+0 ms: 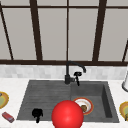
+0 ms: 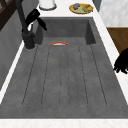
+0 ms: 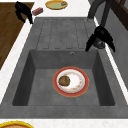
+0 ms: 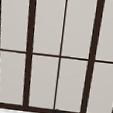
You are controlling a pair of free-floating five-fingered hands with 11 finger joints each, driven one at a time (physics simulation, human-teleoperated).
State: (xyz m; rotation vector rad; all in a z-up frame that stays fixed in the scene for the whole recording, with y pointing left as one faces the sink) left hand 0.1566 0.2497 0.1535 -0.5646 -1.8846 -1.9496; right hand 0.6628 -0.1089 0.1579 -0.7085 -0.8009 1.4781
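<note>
My left hand (image 1: 37,113) hovers over the front edge of the drainboard (image 1: 45,97), fingers relaxed and drooping, holding nothing. It also appears as my left hand (image 3: 22,9) above the counter's front edge and as my left hand (image 2: 122,62) at the picture's right. My right hand (image 1: 77,74) hangs beside the black tap (image 1: 68,75), fingers spread downward, nothing in it; my right hand (image 3: 100,37) sits close to the tap's base (image 3: 100,44), and my right hand (image 2: 36,17) is by the tap's stem. A red-rimmed plate (image 3: 81,86) with a brown lump (image 3: 64,80) lies in the basin.
A big red ball (image 1: 67,115) stands at the front middle. Yellow plates (image 1: 3,100) (image 1: 123,109) lie on the counter on both sides, and a small red block (image 1: 8,117) lies at the front left. A white vessel (image 1: 125,83) stands at the right. A window runs behind the sink.
</note>
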